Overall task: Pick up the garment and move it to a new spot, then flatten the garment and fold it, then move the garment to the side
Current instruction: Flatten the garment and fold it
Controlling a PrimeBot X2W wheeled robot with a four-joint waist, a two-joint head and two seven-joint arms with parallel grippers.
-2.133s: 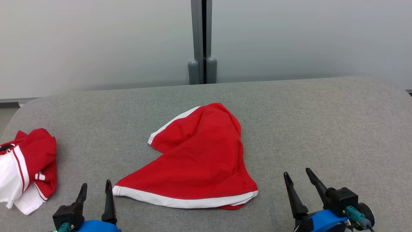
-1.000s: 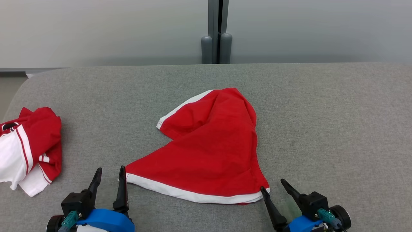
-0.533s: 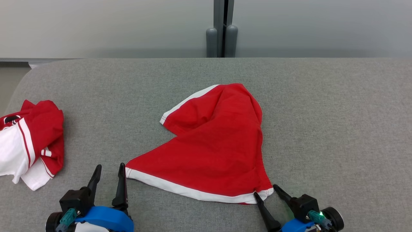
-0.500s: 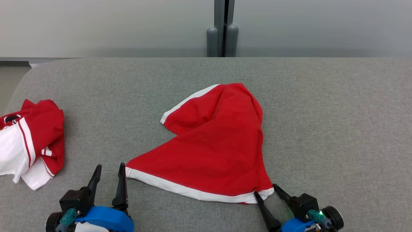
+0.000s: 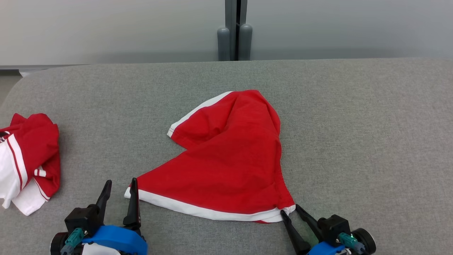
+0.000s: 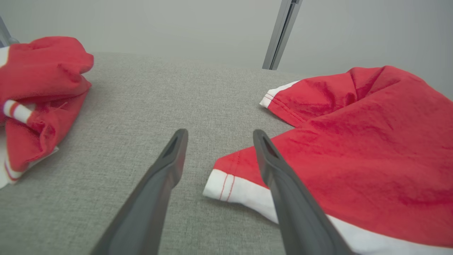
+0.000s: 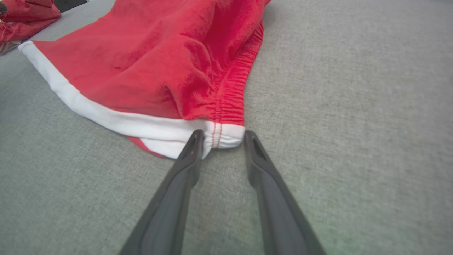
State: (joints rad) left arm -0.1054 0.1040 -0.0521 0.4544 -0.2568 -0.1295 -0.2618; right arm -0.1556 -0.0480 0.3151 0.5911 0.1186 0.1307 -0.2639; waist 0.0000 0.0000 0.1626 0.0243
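Starting the pick-up, by my reading: garment point(image 5: 226, 159) lies crumpled and unlifted, mid tabletop point(image 5: 354, 124). Far left, a second red-and-white heap point(image 5: 28, 159), well apart, not my concern. Left gripper point(image 5: 121, 180) wide, inner finger at the near-left hem corner, no cloth between the fingers. Right gripper point(image 5: 289, 209) narrow, fingers either side of the near-right white corner by the elastic waistband; firm pinch or not, cannot tell. Next move calls for my left to shift inward over its corner and pinch, then both to lift evenly. White-banded edge faces me, running left to right; body tapers away to a rounded far peak. Long axis, judged: near to far, leaning slightly right going away.
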